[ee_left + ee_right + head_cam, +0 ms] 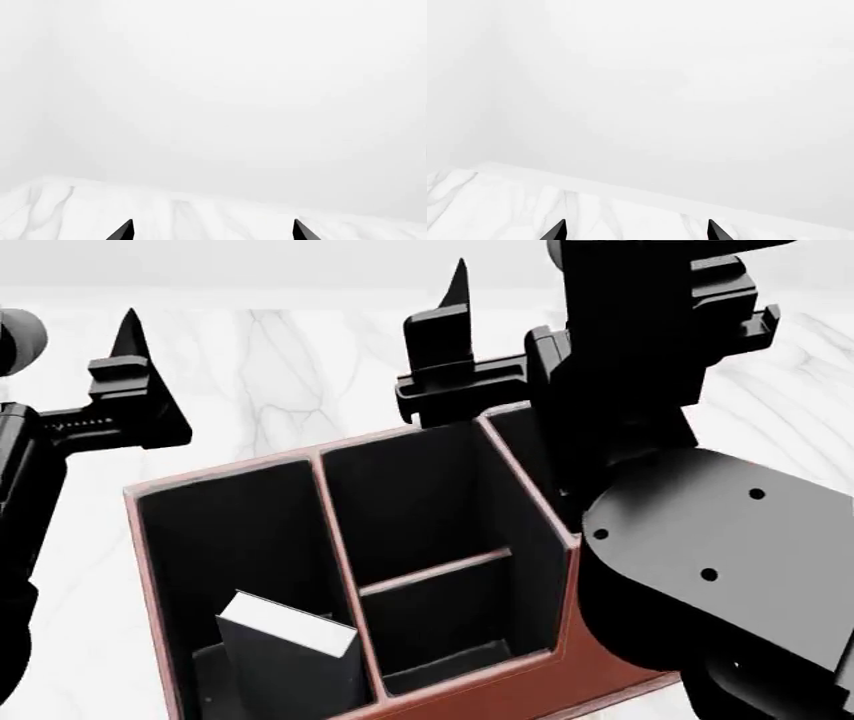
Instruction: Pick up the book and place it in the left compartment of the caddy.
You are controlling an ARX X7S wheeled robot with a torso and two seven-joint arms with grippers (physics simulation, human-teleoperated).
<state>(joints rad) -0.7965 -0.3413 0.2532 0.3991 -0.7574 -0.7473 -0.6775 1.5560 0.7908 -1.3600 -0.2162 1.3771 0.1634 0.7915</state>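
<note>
While leaning inside left compartment of caddy, book well below, apart from both raised, released, empty end effectors: left, right.

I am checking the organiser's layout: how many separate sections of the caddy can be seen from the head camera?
3. In the caddy, the left compartment holds the book; the middle section has a crossbar; the right section is mostly hidden behind the right arm.
</note>
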